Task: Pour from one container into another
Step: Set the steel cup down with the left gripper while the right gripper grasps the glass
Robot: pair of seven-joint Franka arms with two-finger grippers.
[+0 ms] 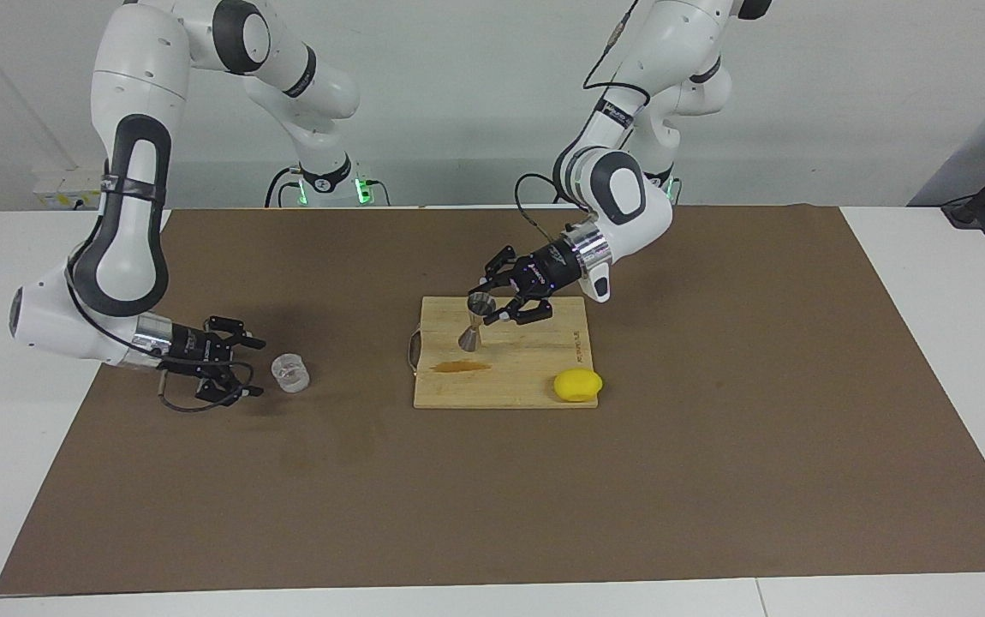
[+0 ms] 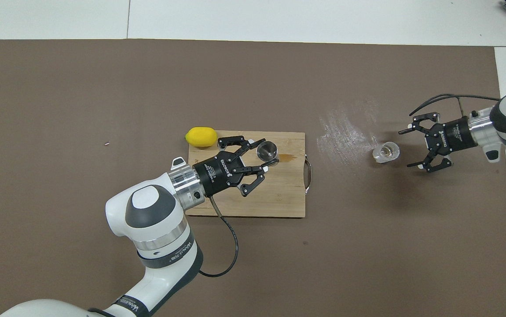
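- The right hand (image 1: 254, 368) sits low over the brown mat (image 1: 715, 446) at the right arm's end of the worktop (image 1: 929, 283), its fingers spread wide with nothing between them.
- The clear cup (image 1: 290, 373) stands upright on the mat just beside that hand's fingertips, in line with the opening but not yet inside it; from overhead the cup (image 2: 386, 152) shows a small gap to the right hand (image 2: 407, 147).
- A pale smear (image 2: 345, 132) marks the mat between the cup and the wooden board (image 1: 535, 377).
- The steel jigger (image 1: 475, 319) is held upright above the board, over the part farther from the robots, with a brown stain (image 1: 460, 367) on the wood just beside the spot below it.
- The left hand (image 1: 492, 308) is closed on the jigger at its upper cone, gripping it from the side; overhead, its fingertips (image 2: 273, 162) press the rim of the jigger (image 2: 266, 151).
- A lemon (image 1: 577, 385) lies at the board's corner farther from the robots, well apart from the jigger.
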